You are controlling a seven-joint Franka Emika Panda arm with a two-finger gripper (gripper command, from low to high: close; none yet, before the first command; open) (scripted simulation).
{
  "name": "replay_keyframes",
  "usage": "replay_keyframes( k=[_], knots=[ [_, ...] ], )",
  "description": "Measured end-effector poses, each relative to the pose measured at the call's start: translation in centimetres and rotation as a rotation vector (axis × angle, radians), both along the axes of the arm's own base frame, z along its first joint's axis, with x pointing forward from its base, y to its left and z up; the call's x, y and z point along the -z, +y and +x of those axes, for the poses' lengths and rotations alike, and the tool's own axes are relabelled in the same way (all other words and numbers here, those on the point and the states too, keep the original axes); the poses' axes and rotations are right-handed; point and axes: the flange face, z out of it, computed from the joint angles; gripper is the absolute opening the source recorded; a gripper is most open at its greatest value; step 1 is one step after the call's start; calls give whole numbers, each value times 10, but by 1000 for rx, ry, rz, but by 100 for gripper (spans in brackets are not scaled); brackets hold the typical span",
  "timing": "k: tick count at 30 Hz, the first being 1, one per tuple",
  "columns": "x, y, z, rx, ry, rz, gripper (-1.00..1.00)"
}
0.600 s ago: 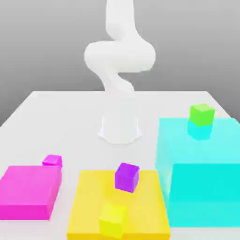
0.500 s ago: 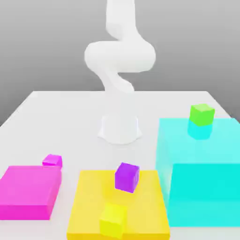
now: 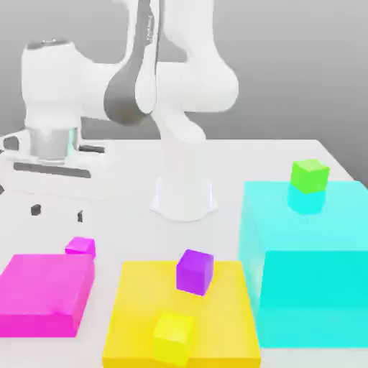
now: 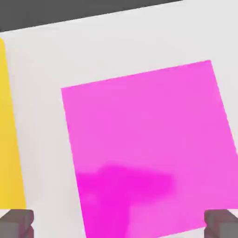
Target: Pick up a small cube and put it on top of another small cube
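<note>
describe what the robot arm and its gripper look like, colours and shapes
The arm is glossy white, built of thick rounded segments, with a dark grey inset panel at one joint and a round white base. The hand is a wide, boxy white block below a short metallic grey collar. The gripper has two small dark grey fingers, blocky and squared off at the tips. No cables or readable markings are visible.

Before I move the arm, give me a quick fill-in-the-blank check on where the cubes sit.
1. The purple cube rests on the flat ____ block.
2. The green cube sits on top of the tall ____ block.
3. The small magenta cube sits on the table behind the flat ____ block.
4. The gripper hangs with its jaws ____.

Missing words: yellow; cyan; magenta; open
</note>
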Motion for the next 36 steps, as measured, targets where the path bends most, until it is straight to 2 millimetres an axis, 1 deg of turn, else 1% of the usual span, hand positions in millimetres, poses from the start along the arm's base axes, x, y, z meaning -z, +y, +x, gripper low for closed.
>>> replay_keyframes(
  k=[1, 2, 4, 10, 15, 16, 23, 30, 36],
  knots=[
    [13, -2, -11, 6, 24, -2, 0],
    [20, -6, -18, 18, 39, -7, 0],
    [31, -9, -24, 23, 56, -17, 0],
    [57, -8, -23, 8, 68, -23, 0],
    [80, -2, -22, 7, 46, 8, 0],
    [83, -1, -21, 8, 39, 17, -100],
    [84, 0, -21, 8, 38, 19, -100],
    [56, -8, -23, 8, 69, -23, -100],
    [31, -6, -22, 10, 57, -14, -100]
  ],
)
